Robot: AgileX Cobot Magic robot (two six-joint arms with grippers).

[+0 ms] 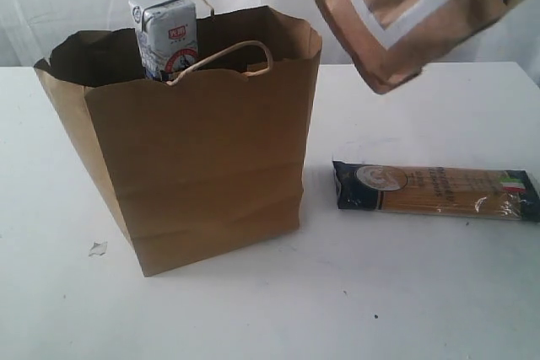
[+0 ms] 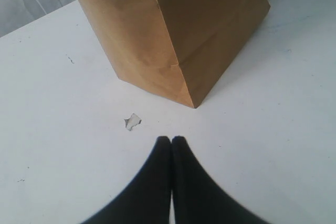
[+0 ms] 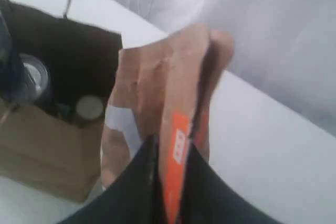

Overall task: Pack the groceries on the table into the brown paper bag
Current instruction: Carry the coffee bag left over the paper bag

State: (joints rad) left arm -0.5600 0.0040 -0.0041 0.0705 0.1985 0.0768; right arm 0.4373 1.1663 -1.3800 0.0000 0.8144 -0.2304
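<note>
The brown paper bag [image 1: 198, 145] stands open on the white table [image 1: 405, 292], with a small white-blue carton [image 1: 164, 29] sticking up out of it. Inside the brown paper bag [image 3: 58, 145] I see a pull-tab can [image 3: 32, 74] and a white cap [image 3: 89, 106]. My right gripper [image 3: 172, 142] is shut on the brown pouch with orange label [image 3: 163, 93], holding the pouch [image 1: 422, 10] in the air to the right of the bag's rim. The dark-blue spaghetti packet [image 1: 434, 190] lies flat to the right of the bag. My left gripper [image 2: 171, 141] is shut and holds nothing, well above the table.
A small white crumb [image 2: 132, 121] lies on the table; the crumb [image 1: 98, 249] sits left of the bag's base. A pale curtain [image 1: 84, 6] hangs behind the table.
</note>
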